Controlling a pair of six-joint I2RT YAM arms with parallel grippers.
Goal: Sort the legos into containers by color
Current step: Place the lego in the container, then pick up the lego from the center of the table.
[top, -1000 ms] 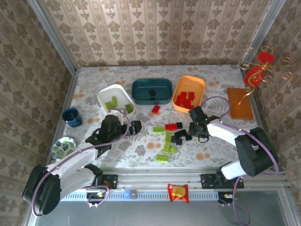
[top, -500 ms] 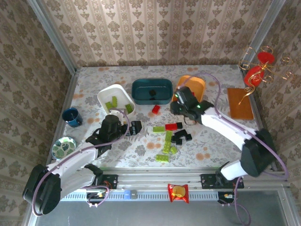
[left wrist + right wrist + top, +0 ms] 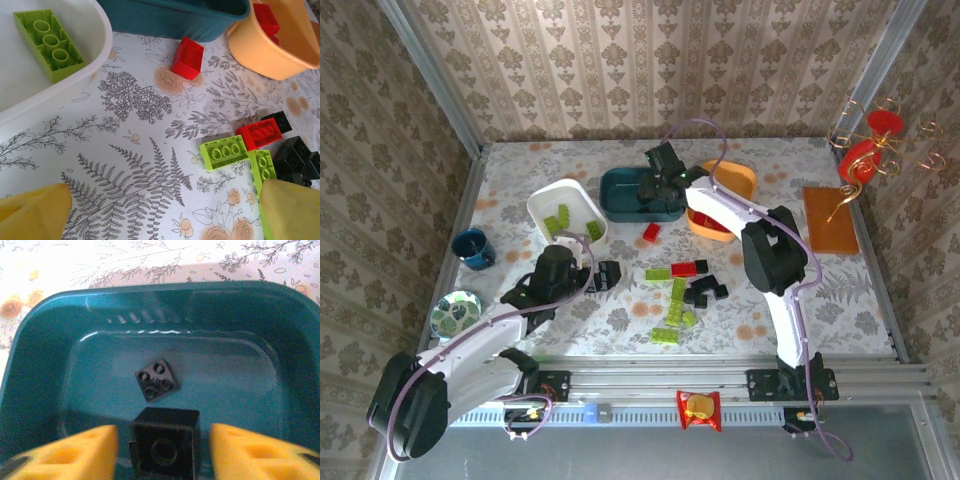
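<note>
A red-and-yellow snack packet (image 3: 699,408) lies nearest me, on the rail by the arm bases. My left gripper (image 3: 162,200) hangs low over the flowered table (image 3: 800,300), fingers spread wide with bare tablecloth between them. Just ahead and to its right sit the loose legos (image 3: 682,290): a red brick (image 3: 258,134) touching a green brick (image 3: 223,151), with black bricks (image 3: 295,156) bunched beside them. Off to the left stand a patterned green dish (image 3: 455,312) and a blue cup (image 3: 472,248).

Farther on, a lone red brick (image 3: 651,232) lies just in front of the dark teal tray (image 3: 630,213). To the left, the white tray (image 3: 542,200) holds green pieces (image 3: 560,218). My right arm crosses the orange tray (image 3: 745,180) and hides part of the red pieces (image 3: 265,20) inside.

My right gripper (image 3: 162,435) is over the teal tray, jaws parted. A black block (image 3: 165,452) sits between them, with a gap on each side. A second black block (image 3: 156,380) lies flat on the tray floor. At far right are a brown slab (image 3: 830,220) and a red-and-gold ornament (image 3: 868,150).
</note>
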